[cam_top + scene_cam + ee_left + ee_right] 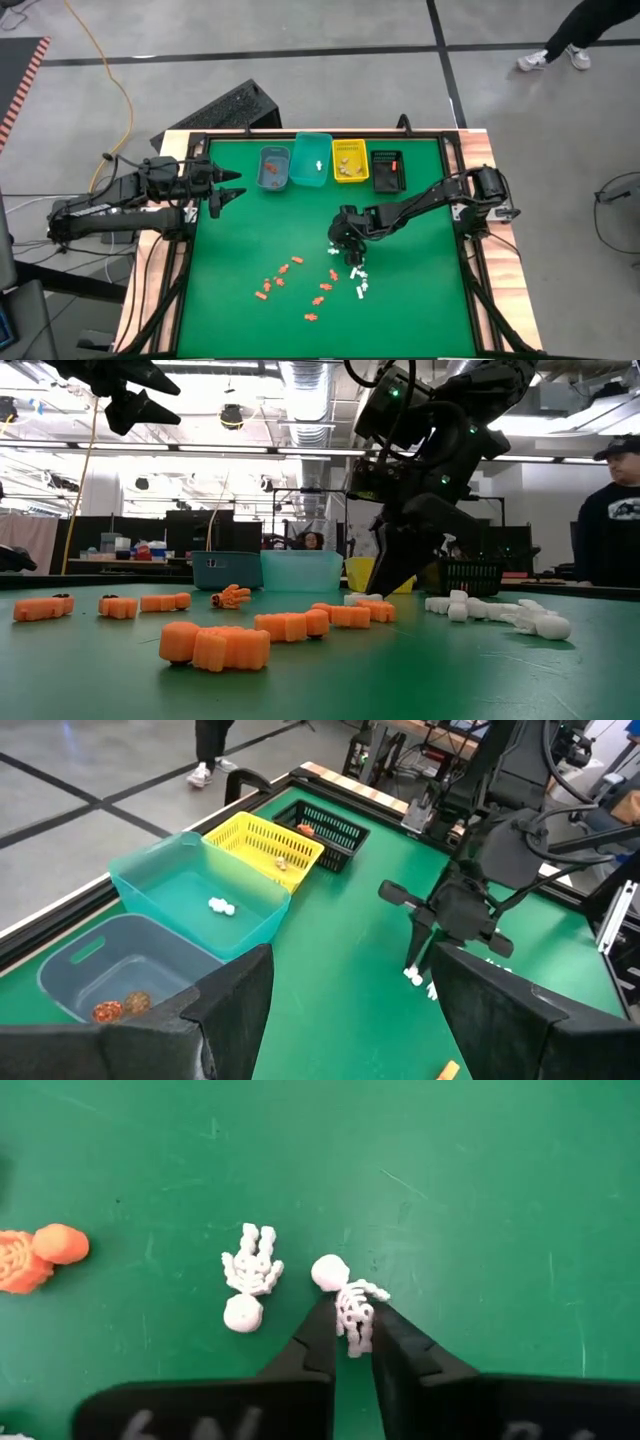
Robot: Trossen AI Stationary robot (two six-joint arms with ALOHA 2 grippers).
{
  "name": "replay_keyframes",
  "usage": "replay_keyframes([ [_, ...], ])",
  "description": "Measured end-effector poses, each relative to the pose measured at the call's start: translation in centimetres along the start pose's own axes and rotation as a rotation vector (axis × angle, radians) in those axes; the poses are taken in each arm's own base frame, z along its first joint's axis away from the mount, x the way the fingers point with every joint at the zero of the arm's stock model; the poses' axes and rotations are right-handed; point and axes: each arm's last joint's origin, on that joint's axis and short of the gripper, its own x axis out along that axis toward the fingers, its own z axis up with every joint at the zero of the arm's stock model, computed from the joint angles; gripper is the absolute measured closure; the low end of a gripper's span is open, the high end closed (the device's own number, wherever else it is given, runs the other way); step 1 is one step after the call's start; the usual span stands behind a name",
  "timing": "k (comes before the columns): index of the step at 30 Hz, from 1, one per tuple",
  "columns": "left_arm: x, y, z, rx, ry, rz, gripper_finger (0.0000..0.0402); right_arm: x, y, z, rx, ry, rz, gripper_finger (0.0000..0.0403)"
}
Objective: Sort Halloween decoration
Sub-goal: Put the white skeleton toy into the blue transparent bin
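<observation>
The left gripper point(228, 186) waits with fingers spread wide at the table's left edge, beside the blue bin point(274, 167). Further right, orange pieces point(282, 279) lie scattered on the green mat. The right gripper point(352, 1342) has its fingers pinched on a white skeleton point(350, 1302) by the legs; lifting straight up (slowly, the hold is low on the figure) should spare its twin point(248, 1274) just beside. Only the right wrist view shows this pinch; the high and left wrist views both show the teal bin point(312, 156) holding white pieces.
</observation>
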Motion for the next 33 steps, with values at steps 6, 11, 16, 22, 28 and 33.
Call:
replay_keyframes([
  [6, 0.0, 0.0, 0.0, 0.001, 0.0, 0.0, 0.0141, -0.3, 0.0, 1.3, 0.02, -0.021, -0.013, 0.0396],
  [11, 0.0, 0.0, 0.0, 0.001, 0.0, 0.001, 0.0141, -1.3, -0.7, 4.0, 0.009, -0.115, -0.058, 0.0395],
  [16, 0.0, 0.0, 0.0, 0.003, -0.004, 0.013, 0.0141, -2.6, -2.4, 6.6, 0.024, -0.196, -0.104, 0.0396],
  [22, 0.0, 0.1, 0.0, 0.004, -0.011, 0.033, 0.0141, -4.1, -7.1, 8.6, 0.108, -0.27, -0.221, 0.0396],
  [28, 0.0, 0.1, 0.0, 0.01, -0.012, 0.037, 0.0141, -5.1, -12.4, 8.5, 0.261, -0.306, -0.311, 0.0395],
  [33, 0.0, 0.1, 0.0, 0.023, -0.016, 0.05, 0.0141, -5.7, -15.7, 7.7, 0.391, -0.323, -0.36, 0.0366],
])
